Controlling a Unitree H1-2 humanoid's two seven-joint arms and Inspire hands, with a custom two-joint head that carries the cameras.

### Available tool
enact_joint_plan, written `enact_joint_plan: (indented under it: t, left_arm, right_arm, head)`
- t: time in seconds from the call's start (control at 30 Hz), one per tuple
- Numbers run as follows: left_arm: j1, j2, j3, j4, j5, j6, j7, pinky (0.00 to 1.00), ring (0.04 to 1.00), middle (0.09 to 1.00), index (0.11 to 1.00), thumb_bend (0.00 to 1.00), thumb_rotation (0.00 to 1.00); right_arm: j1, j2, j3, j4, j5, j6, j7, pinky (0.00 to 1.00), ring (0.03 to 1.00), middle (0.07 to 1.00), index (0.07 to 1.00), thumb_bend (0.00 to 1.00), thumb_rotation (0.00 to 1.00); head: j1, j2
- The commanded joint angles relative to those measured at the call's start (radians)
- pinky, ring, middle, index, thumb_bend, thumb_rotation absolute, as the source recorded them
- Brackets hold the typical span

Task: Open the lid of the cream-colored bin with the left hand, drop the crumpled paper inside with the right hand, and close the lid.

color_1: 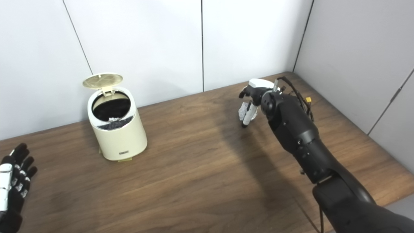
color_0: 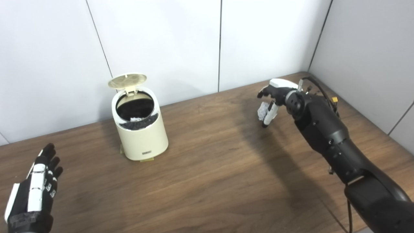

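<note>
The cream-colored bin [color_0: 141, 132] stands at the back left of the wooden table, its round lid [color_0: 127, 80] tipped up and open. Inside I see a dark liner and a bit of white paper. Far to the right, my right hand [color_0: 271, 100] reaches down with its fingers still open over the crumpled paper [color_0: 262, 111], just above the tabletop. Low at the front left, well away from the bin, my left hand [color_0: 35, 191] lies flat over the table, fingers spread and holding nothing.
The wooden table [color_0: 207, 181] runs up to white wall panels at the back and a grey wall on the right. Cables run along the right forearm [color_0: 323, 129]. Bare wood lies between the bin and the right hand.
</note>
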Motion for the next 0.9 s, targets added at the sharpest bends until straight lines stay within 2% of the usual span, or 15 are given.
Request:
enact_joint_plan:
  t: [0.0, 0.17, 0.3, 0.63, 0.87]
  left_arm:
    - [-0.029, 0.009, 0.003, -0.039, -0.011, -0.01, 0.006, 1.0, 1.0, 1.0, 1.0, 0.41, 0.87]
    - [-0.031, 0.011, -0.007, -0.04, 0.003, -0.013, 0.011, 1.0, 1.0, 1.0, 1.0, 0.43, 0.86]
    - [-0.033, 0.015, -0.007, -0.044, -0.006, -0.007, 0.009, 1.0, 1.0, 1.0, 1.0, 0.42, 0.85]
    - [-0.036, 0.015, -0.01, -0.051, -0.003, 0.001, 0.01, 1.0, 1.0, 1.0, 1.0, 0.4, 0.82]
    - [-0.038, 0.025, -0.023, -0.067, 0.033, 0.021, 0.017, 1.0, 1.0, 1.0, 1.0, 0.4, 0.84]
  right_arm:
    - [-0.049, -0.037, -0.005, -0.021, -0.005, 0.002, -0.004, 0.68, 0.779, 0.823, 0.794, 0.85, 0.08]
    - [-0.043, -0.029, -0.002, -0.021, 0.014, 0.002, -0.002, 0.68, 0.744, 0.786, 0.788, 0.8, 0.01]
    - [-0.043, -0.022, 0.002, -0.009, 0.014, 0.002, -0.017, 0.68, 0.728, 0.773, 0.783, 0.8, 0.0]
    - [-0.046, -0.036, 0.023, 0.011, -0.01, 0.002, -0.028, 0.69, 0.738, 0.784, 0.782, 0.81, 0.0]
    - [-0.044, -0.054, 0.039, 0.035, -0.042, 0.002, -0.033, 0.71, 0.78, 0.818, 0.798, 0.84, 0.07]
  head:
    - [-0.001, 0.001]
    - [0.004, 0.004]
    - [0.005, 0.006]
    - [0.004, 0.013]
    - [0.003, 0.015]
